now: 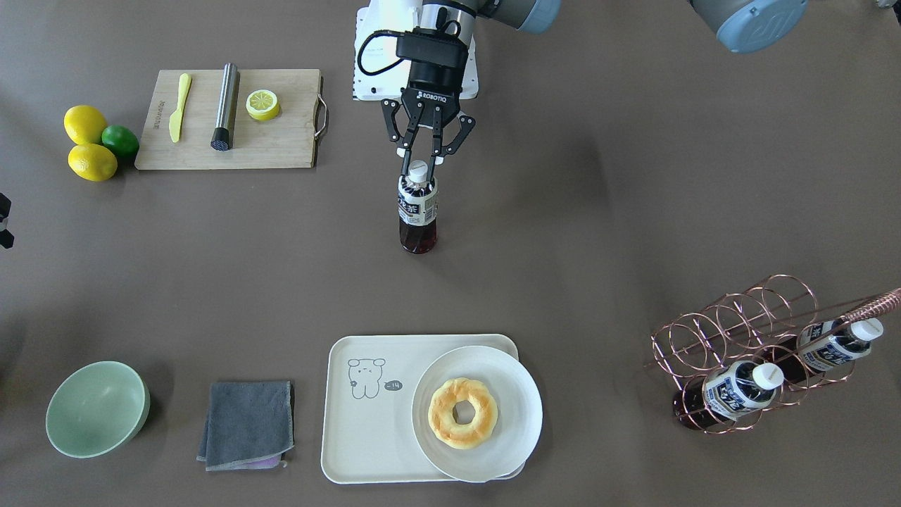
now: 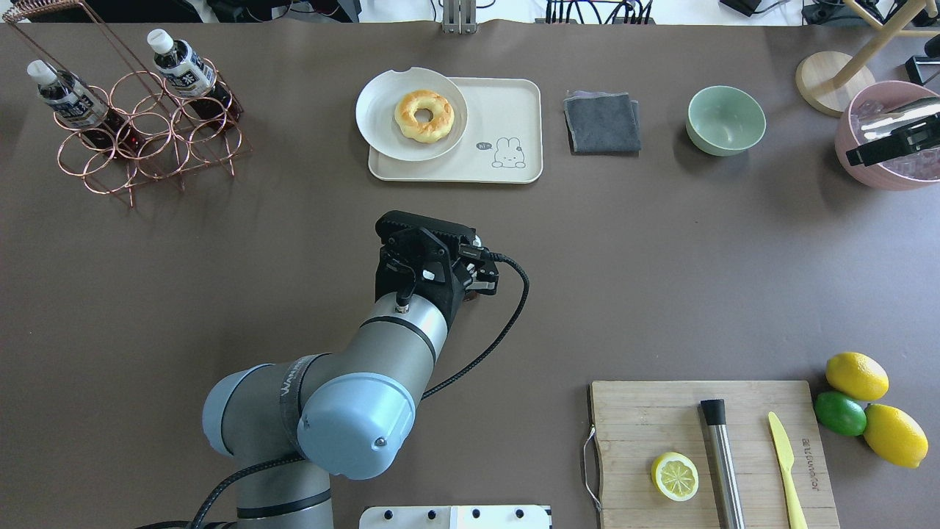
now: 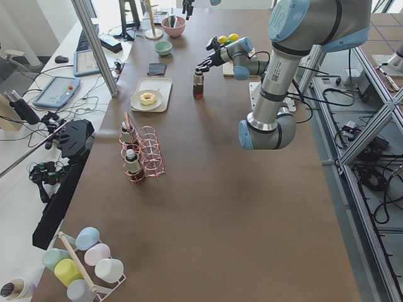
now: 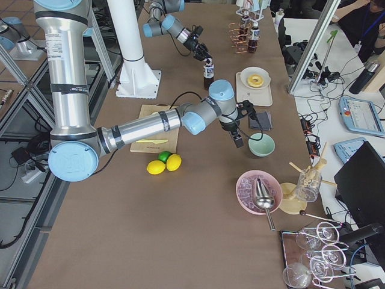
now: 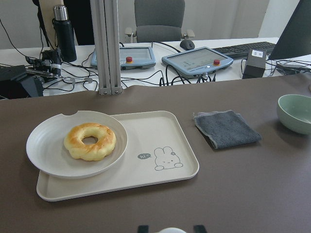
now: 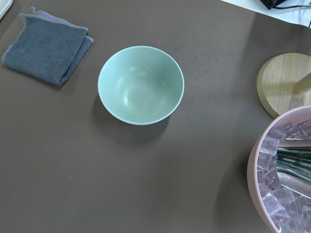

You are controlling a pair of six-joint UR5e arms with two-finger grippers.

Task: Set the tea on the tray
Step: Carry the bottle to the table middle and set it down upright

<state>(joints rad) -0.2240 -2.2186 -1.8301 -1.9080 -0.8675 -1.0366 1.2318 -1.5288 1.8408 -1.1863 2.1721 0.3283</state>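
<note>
Nearest the front camera: tray (image 1: 366,443), cream, low rim, at the operators' edge of the table. A round plate (image 1: 510,394) with a doughnut (image 1: 462,412) sits on it, covering roughly the half toward the robot's left, its rim hanging a little over the tray's edge. The other half shows the bear drawing, uncovered by the plate. Tea (image 1: 418,211) is not on the tray. It stands upright near the table's middle, well apart from the tray. Left gripper (image 1: 421,166) comes down on it from above, fingers drawn in on either side of the white cap and neck; they are opening, not clamped on the bottle. Whether the bottle's base rests on the table or is just off it cannot be told from these views. The left wrist view looks straight at the tray, with the top of the cap at its lower edge. Right gripper (image 4: 238,137) hangs near the grey cloth (image 4: 260,120) and green bowl (image 4: 262,144), away from the work; its fingers are open. Judgement on progress: bottle not held, carry not done, placement not done. Left to do: grasp the bottle, bring it across to the bear half, set it upright beside the plate without touching it, then release.
</note>
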